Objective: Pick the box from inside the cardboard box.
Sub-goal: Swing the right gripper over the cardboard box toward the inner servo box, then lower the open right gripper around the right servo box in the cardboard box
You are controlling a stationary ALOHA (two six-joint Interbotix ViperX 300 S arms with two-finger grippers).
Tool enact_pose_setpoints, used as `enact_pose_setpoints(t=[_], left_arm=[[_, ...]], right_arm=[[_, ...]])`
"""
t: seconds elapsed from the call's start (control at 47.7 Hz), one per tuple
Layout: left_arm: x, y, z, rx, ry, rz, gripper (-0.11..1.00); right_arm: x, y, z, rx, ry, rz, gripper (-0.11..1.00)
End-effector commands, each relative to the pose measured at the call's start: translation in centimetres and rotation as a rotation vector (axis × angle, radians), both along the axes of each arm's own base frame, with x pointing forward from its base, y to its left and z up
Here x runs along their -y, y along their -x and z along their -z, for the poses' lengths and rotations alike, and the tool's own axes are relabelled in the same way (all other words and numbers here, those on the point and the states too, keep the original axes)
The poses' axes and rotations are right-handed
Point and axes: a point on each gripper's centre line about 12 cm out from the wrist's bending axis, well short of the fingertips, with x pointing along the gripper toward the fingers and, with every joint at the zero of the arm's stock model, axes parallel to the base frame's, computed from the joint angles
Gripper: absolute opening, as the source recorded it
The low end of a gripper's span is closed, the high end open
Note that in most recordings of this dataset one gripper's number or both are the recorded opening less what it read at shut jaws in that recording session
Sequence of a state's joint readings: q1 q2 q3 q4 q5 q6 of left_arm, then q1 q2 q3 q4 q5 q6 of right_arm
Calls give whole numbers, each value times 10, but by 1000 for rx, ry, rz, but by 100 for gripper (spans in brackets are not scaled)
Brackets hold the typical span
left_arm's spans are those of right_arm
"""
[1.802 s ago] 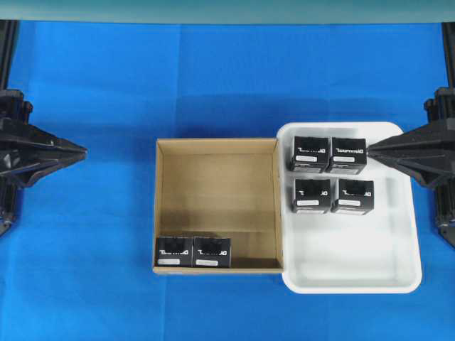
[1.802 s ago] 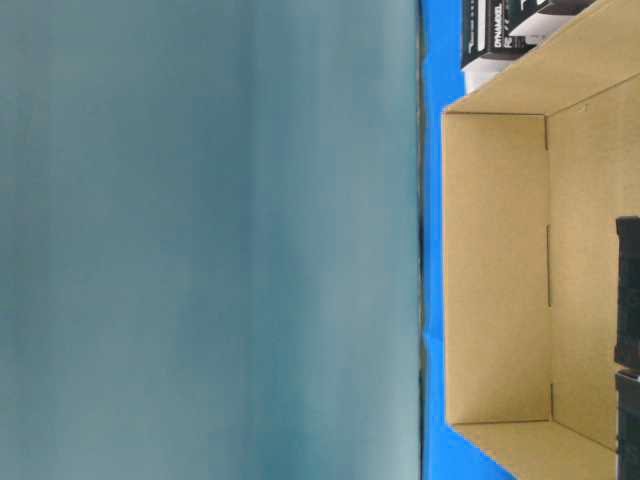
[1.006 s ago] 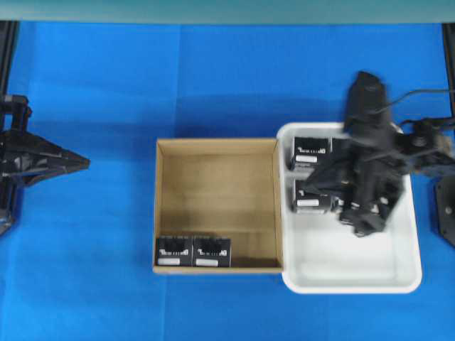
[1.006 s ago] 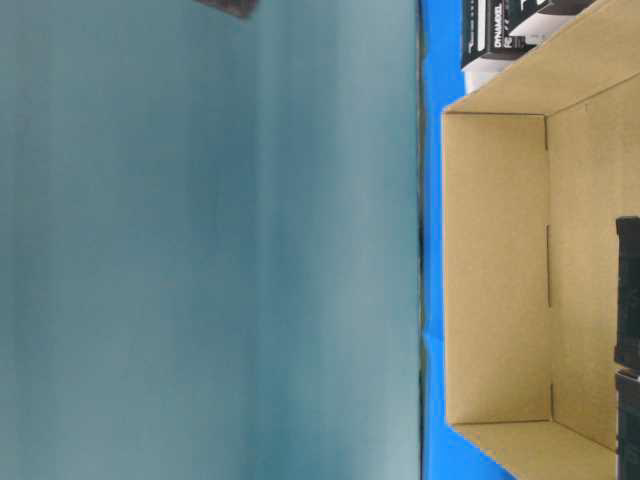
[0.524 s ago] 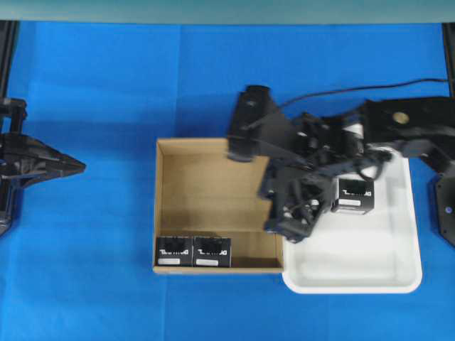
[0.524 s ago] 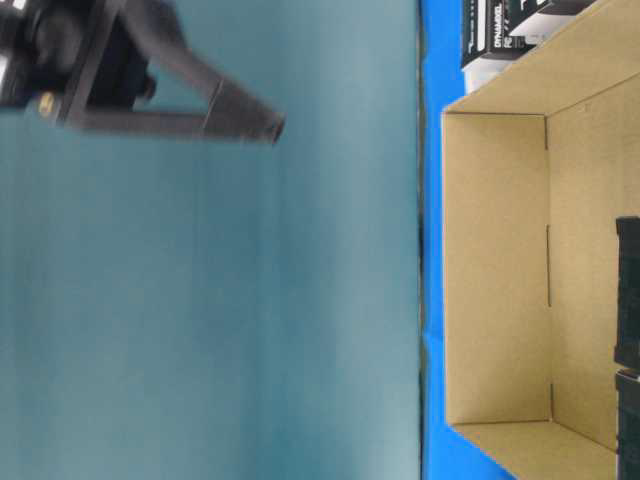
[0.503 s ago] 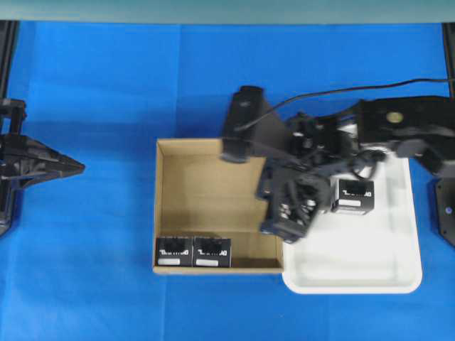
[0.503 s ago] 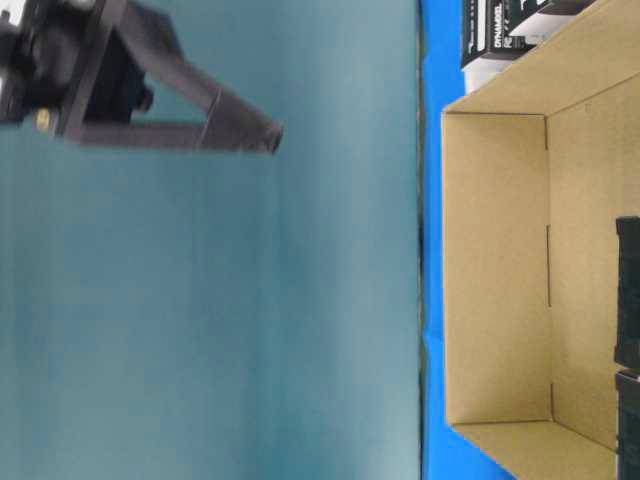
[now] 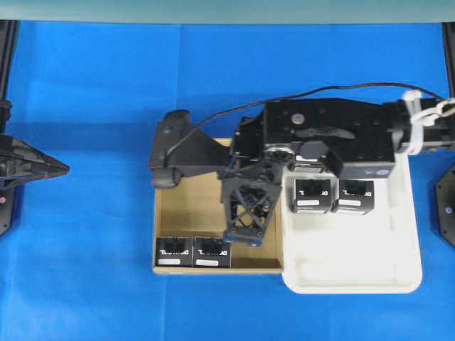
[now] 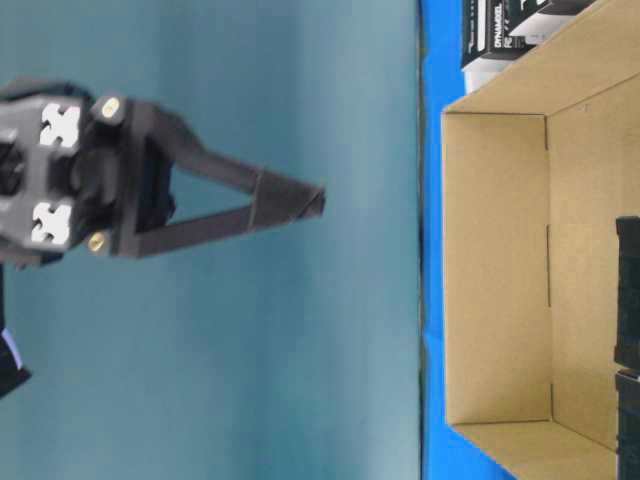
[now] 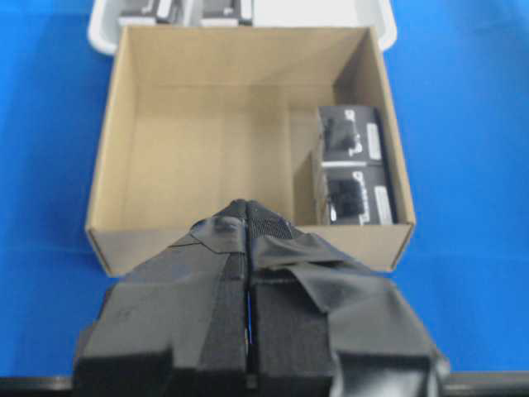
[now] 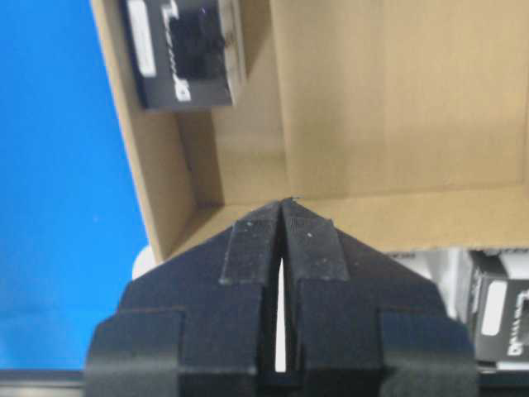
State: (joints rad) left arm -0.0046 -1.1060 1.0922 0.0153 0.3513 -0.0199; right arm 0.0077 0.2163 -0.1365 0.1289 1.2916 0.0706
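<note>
Brown cardboard box (image 9: 181, 213) holds two black boxes (image 9: 193, 251); right claw (image 12: 283, 217) above it, pinched together, empty; left claw (image 11: 246, 217) off to the left over blue cloth, also pinched together, empty.

black box (image 9: 211, 251) in cardboard box (image 9: 192, 213) corner

A white tray (image 9: 355, 273) holding black boxes (image 9: 313, 195) rests on blue cloth (image 9: 92, 85).

right gripper (image 12: 281, 217) fingers pressed together, tips over the near wall | cardboard box (image 12: 397, 107) mostly bare tan inside | one black box (image 12: 186, 51) tucked in its top-left corner | blue cloth (image 12: 58, 207) on the left
</note>
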Motion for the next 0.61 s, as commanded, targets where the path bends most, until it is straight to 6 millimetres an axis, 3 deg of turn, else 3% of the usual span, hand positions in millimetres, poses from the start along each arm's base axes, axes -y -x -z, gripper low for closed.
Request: enact_pose_setpoints(t=[0.0, 0.356, 0.461, 0.587], left_arm=[[0, -2, -11, 26, 0, 1, -7], [0, -2, -11, 25, 0, 1, -7], [0, -2, -11, 25, -1, 1, -7], [0, -2, -11, 26, -1, 1, -7]], right_arm=[[3, -5, 1, -6, -3, -3, 2], [6, -18, 10, 33, -30, -9, 12], [4, -21, 12, 56, -66, -9, 29], [3, -19, 24, 37, -73, -32, 68]])
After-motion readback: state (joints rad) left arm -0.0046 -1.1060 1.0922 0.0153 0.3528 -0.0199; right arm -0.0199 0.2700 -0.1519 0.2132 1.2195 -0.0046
